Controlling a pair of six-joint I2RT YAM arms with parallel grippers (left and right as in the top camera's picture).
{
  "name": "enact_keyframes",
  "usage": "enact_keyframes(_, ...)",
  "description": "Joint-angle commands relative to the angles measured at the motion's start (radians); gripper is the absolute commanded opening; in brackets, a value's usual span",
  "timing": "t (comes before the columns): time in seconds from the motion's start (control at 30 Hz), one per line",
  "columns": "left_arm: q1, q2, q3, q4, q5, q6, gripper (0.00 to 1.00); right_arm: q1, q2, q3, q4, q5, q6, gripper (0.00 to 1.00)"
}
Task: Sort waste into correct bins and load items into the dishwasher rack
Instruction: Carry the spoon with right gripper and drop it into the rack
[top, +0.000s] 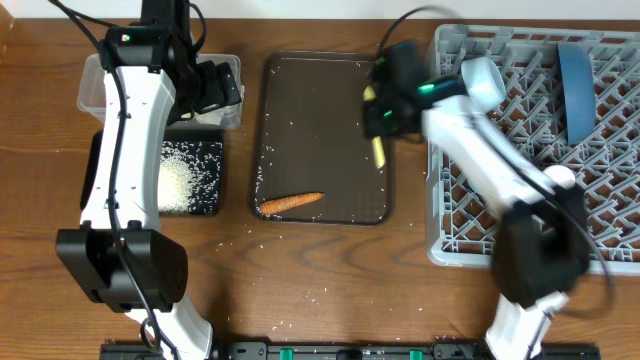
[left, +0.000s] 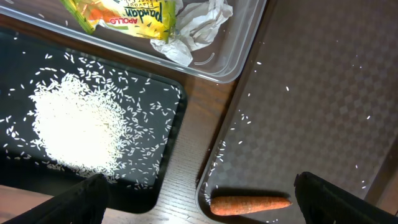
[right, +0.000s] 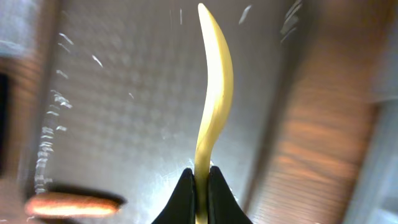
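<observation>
Findings: the right jaws are clenched on the middle of the yellow spoon (right: 214, 93), which is held over the brown serving tray (top: 320, 100) near the edge beside the dishwasher rack (top: 470, 225). The left jaws stand released, wide apart, over the gap between the black tray (left: 161, 168) and the serving tray. Rice grains (left: 81, 130) lie heaped in the black tray, with strays on the tabletop (top: 300, 270). The carrot (left: 250, 203) lies on the serving tray. The yellow-green wrapper (left: 124, 12) and crumpled paper (left: 202, 25) sit in the clear tub (left: 217, 68). A dark blue plate (top: 574, 85) stands in the rack.
</observation>
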Motion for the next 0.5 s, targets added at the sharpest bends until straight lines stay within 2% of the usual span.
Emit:
enact_keyframes(0.0,0.0,-0.018,0.016,-0.001,-0.002,-0.005,0.98,-0.083,-0.145,0.005,-0.029,-0.019,-0.142,0.01)
enact_keyframes(0.17,0.0,-0.018,0.016,-0.001,-0.002,-0.005,0.98,-0.195,-0.228,0.005,-0.069,0.074,-0.206,0.01)
enact_keyframes(0.47,0.0,-0.018,0.016,-0.001,-0.002,-0.005,0.98,-0.281,-0.164,-0.047,-0.125,0.127,-0.211,0.01)
